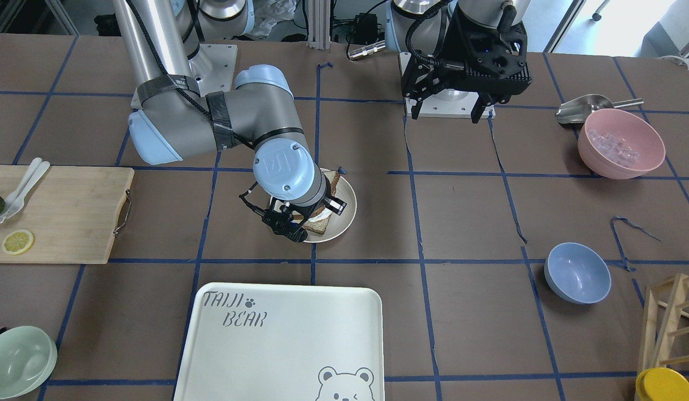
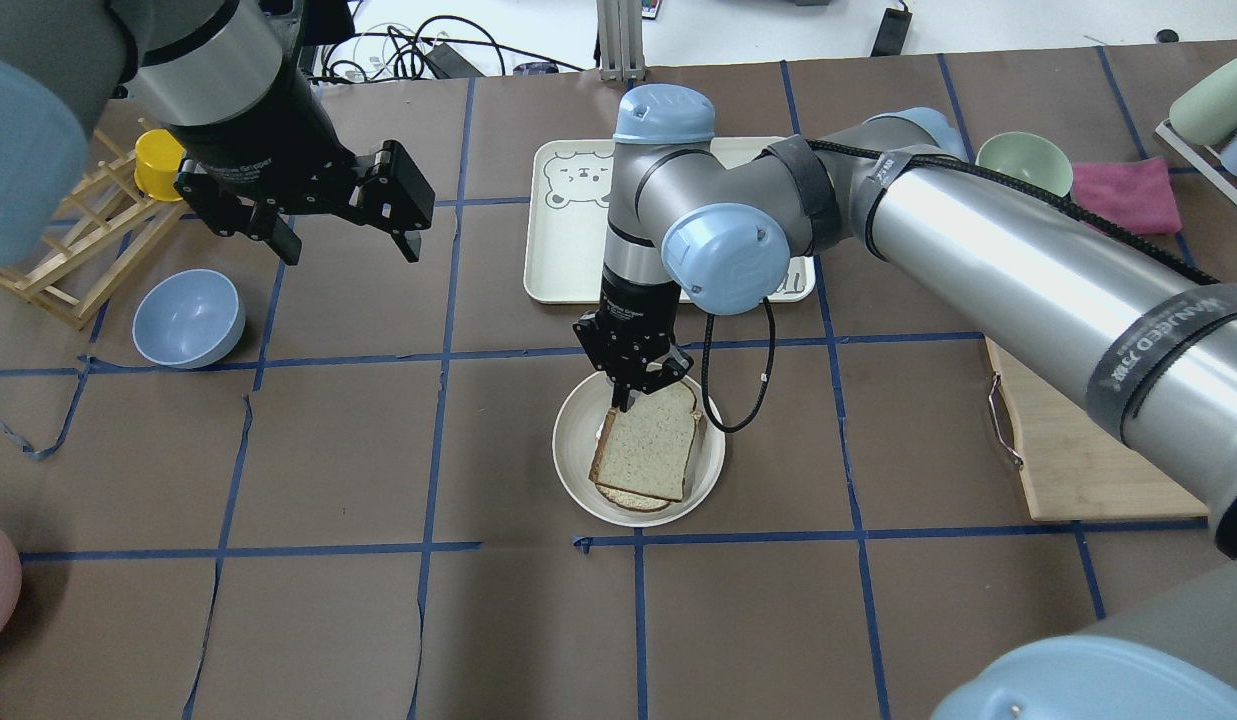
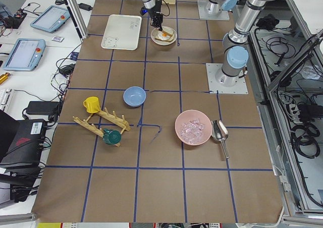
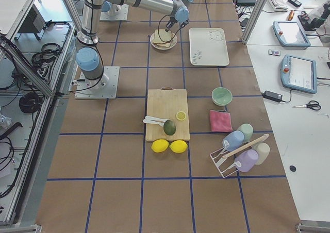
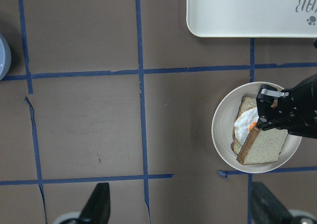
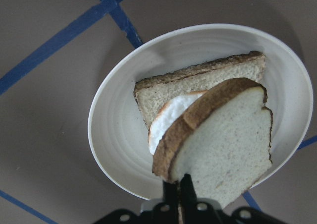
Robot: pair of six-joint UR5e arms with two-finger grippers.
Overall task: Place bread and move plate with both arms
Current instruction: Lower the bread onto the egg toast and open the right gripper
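The cream plate (image 2: 570,455) sits mid-table and holds a bread slice topped with a fried egg (image 6: 174,112). My right gripper (image 2: 625,400) is shut on the far edge of the plain bread (image 2: 650,440). It holds the bread tilted over the egg slice, inside the plate's rim (image 6: 116,140). The right wrist view shows the bread (image 6: 225,144) pinched at its edge above the egg. The left wrist view shows the plate (image 5: 223,135) and the bread (image 5: 265,144) from above. My left gripper (image 2: 350,248) is open and empty, raised to the left of the plate.
The bear-print tray (image 2: 568,250) lies just beyond the plate. A blue bowl (image 2: 188,318) and a wooden rack (image 2: 73,260) are at the left. A cutting board (image 2: 1078,460) is at the right. A pink bowl of ice (image 1: 621,143) stands near the left arm's base.
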